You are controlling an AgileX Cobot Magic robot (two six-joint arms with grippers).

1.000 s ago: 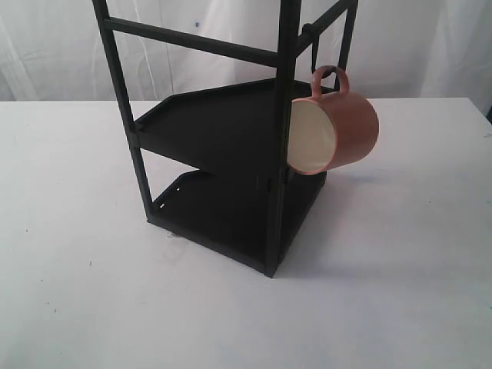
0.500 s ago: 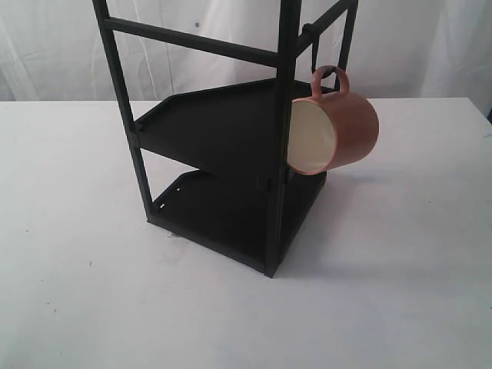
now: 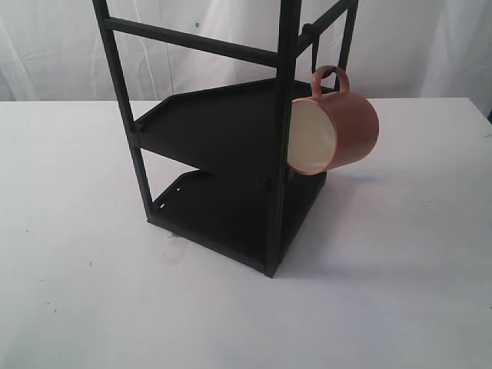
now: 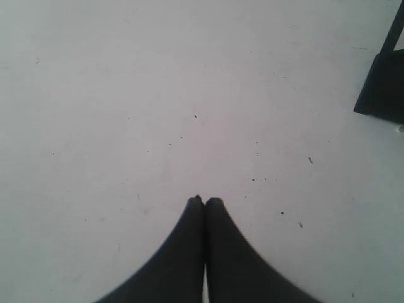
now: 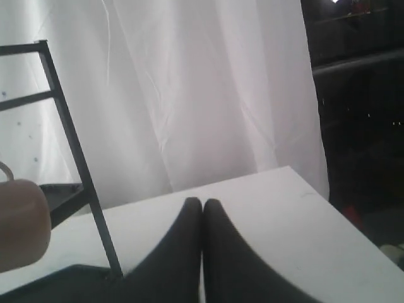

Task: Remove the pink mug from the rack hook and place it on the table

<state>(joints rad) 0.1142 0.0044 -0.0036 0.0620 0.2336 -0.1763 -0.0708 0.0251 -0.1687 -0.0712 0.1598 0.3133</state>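
- The mug [image 3: 346,127] is hanging by its handle from the hook [image 3: 314,54], mouth facing sideways, clear of the table [image 3: 400,269].
- The rack [image 3: 223,131] is standing on the table.
- The left end effector [image 4: 203,201] is pointing at the table, closed and empty.
- The right end effector [image 5: 202,202] is facing a curtain [image 5: 189,95], closed and empty, apart from the mug.

no readable text, no labels, no brand marks, no numbers in any view
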